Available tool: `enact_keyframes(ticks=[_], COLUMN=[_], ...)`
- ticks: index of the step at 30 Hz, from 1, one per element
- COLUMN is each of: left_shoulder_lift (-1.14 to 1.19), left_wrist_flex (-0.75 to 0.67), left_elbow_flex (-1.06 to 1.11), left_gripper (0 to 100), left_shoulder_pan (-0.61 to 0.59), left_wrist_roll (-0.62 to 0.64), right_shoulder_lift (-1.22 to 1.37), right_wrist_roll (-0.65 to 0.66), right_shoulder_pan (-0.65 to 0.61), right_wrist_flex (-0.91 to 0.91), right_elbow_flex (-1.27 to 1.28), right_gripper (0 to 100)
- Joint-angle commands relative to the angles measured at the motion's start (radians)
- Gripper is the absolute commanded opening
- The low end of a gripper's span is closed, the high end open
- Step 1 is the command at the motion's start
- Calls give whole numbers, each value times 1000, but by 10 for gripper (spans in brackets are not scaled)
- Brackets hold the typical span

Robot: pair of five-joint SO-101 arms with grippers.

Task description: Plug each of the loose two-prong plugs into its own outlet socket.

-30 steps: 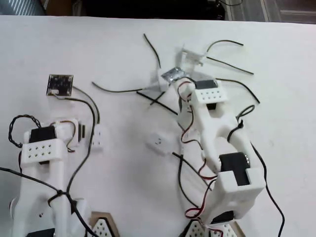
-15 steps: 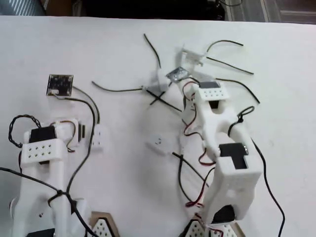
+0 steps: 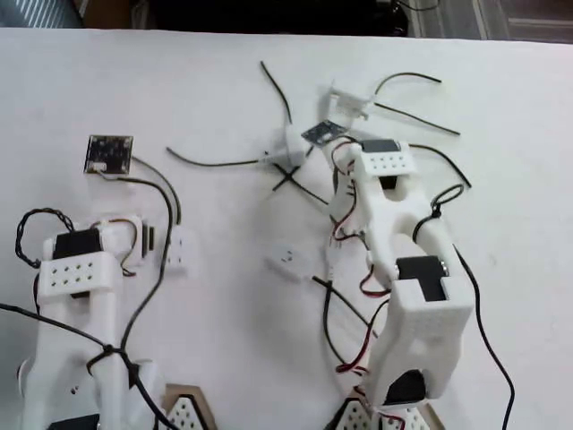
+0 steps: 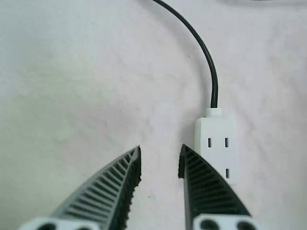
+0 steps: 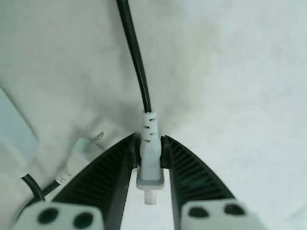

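A white table (image 3: 224,340) filled most of the high view, its far edge meeting a dark band of room (image 3: 269,16) behind it. Towards the table's left side was a small dark square board (image 3: 109,154), the left arm's wrist camera, held above the surface. Past the far left corner stood a pale slatted panel (image 3: 36,11), and past the far right corner was grey floor (image 3: 537,18)

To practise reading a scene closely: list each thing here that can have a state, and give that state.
White two-prong plug on black cord, gripped, not in a socket.
Black ribbed right gripper, shut on the plug.
Grey ribbed left gripper, open, empty.
White outlet socket block, lying flat, slots empty.
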Motion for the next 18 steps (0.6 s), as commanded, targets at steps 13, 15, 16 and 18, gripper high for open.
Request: enact_keyframes(ticks=[13, 15, 16, 18], left_shoulder_lift=[-25, -25, -25, -25], left_wrist_flex=[-21, -21, -21, -21], left_elbow_flex=[0, 0, 0, 0], left_gripper=[142, 142, 142, 142], left_shoulder_pan=[-12, -12, -12, -12], left_wrist_roll=[2, 2, 2, 2], right_shoulder_lift=[-1, 1, 7, 22], right_wrist_roll=[6, 6, 8, 8], right_shoulder_pan=[8, 5, 4, 2], right_wrist_flex=[67, 62, 56, 48], right_elbow_flex=[-57, -57, -57, -63], right_gripper=[88, 46, 26, 17])
